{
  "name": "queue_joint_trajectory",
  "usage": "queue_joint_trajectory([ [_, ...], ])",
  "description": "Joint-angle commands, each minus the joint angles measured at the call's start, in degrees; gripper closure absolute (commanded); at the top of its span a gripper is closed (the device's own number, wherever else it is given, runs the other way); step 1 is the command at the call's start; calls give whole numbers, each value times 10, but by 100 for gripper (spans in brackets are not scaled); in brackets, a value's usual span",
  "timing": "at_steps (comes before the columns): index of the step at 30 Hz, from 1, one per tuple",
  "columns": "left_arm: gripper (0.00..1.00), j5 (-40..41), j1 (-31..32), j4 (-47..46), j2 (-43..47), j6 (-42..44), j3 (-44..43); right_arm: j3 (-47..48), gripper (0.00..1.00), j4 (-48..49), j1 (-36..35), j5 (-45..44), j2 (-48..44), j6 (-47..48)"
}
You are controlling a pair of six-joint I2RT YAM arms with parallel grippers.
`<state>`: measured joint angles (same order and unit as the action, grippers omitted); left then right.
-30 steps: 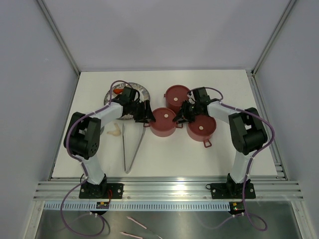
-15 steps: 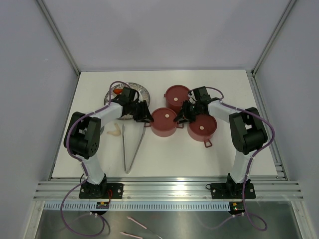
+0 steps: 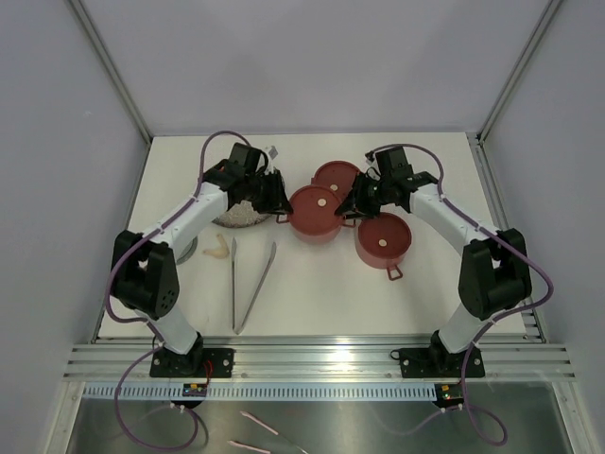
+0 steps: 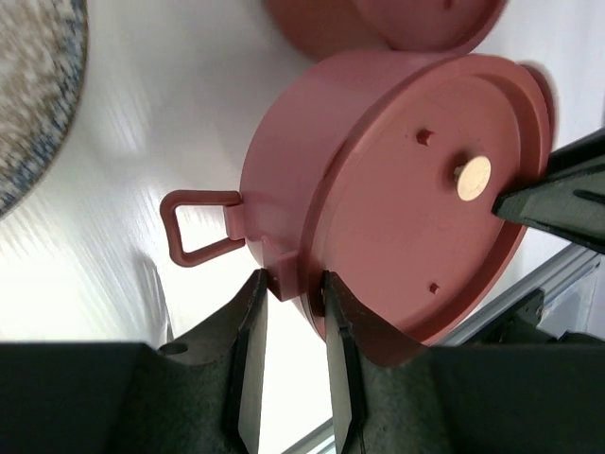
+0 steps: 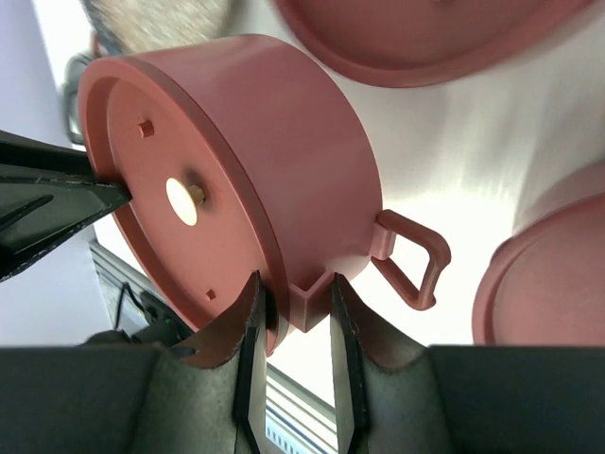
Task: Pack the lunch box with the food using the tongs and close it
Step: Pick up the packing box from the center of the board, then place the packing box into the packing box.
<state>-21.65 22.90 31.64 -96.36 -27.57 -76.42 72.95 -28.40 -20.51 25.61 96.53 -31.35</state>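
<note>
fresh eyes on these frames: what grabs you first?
Both arms meet on one lidded red tier mid-table: the left gripper and the right gripper clamp it from opposite sides, right by its loop handles. A second tier sits behind it and a third tier to its right. The tongs lie untouched nearer the left arm's base.

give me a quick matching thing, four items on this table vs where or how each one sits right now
1 tongs
2 middle tier
3 speckled plate
4 near right tier

a clamped at its side tabs by fingers from both sides
b its loop handle points toward the near edge
c lying free on the table, nothing touching it
d partly under the left arm

Pairs: 1-c, 2-a, 3-d, 4-b
</note>
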Motion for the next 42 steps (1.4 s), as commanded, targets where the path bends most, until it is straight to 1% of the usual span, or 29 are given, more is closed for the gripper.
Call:
queue_joint_trajectory([
  [1,100,-8,2,4,42,-1,-78,47,100,-40,0,-72,-27,1],
  [5,100,-21,1,5,23,-5,-137,109,100,-68,2,-112,-26,3],
  [7,100,-23,1,9,7,-4,-184,134,100,-80,9,-119,-12,6],
  [10,100,-35,3,12,-30,-5,-245,191,100,-103,14,-132,9,14],
  [12,100,-39,4,11,-60,-6,-271,209,100,-112,20,-139,23,19],
  [16,100,-57,7,12,-111,-7,-349,247,100,-122,36,-137,48,22],
  [20,100,-63,13,5,-155,-15,-391,269,100,-126,57,-119,80,25],
  [22,100,-69,13,-3,-175,-20,-397,282,100,-126,68,-102,100,29],
  [25,100,-71,14,-17,-203,-23,-414,300,100,-136,77,-101,127,39],
  [32,100,-64,21,-31,-249,-31,-439,301,100,-125,102,-73,177,39],
  [42,100,-75,22,-37,-274,-35,-457,286,100,-108,115,-52,190,40],
])
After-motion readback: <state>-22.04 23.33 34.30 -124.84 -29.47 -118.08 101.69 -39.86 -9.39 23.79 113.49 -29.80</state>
